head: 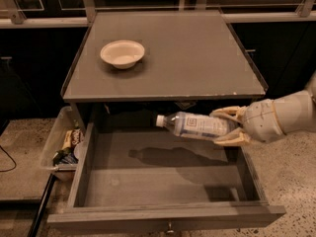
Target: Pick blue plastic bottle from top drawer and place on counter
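Observation:
The blue plastic bottle [195, 126] lies almost level in the air, white cap pointing left, above the back of the open top drawer [163, 181]. My gripper [228, 127] reaches in from the right and is shut on the bottle's base end, one tan finger above it and one below. The bottle casts a shadow on the drawer's bare grey floor. The bottle is just below and in front of the front edge of the counter [197, 58].
A white bowl [122, 53] sits on the counter's left side. A clear plastic bin of snacks [64, 144] stands on the floor left of the drawer. Dark cabinets and a rail run behind the counter.

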`<state>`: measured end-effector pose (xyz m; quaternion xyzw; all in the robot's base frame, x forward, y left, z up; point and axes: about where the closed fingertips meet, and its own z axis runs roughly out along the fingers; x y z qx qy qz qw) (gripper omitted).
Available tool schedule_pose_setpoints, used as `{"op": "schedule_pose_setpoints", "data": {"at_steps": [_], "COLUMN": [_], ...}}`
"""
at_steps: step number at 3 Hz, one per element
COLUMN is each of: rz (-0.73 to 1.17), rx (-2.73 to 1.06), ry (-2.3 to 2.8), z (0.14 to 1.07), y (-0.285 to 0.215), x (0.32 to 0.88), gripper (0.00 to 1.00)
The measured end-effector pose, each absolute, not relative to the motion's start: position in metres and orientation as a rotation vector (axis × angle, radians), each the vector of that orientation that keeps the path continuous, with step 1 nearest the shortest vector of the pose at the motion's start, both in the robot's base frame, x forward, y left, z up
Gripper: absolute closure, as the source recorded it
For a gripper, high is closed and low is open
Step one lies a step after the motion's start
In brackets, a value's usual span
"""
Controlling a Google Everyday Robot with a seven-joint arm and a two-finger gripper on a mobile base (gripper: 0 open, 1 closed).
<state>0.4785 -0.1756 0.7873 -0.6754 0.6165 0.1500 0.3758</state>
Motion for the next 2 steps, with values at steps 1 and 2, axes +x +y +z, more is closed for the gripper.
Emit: {"op": "schedule_pose_setpoints", "data": {"at_steps": [1,2], "rz": [0.264,0.189], "rx": [-1.823,-1.814], "ry": [1.487,1.441], "z": [0.855,0.907], "y": [-0.163,-0.158], "x": [0.472,0.496], "gripper": [1.00,1.00]}}
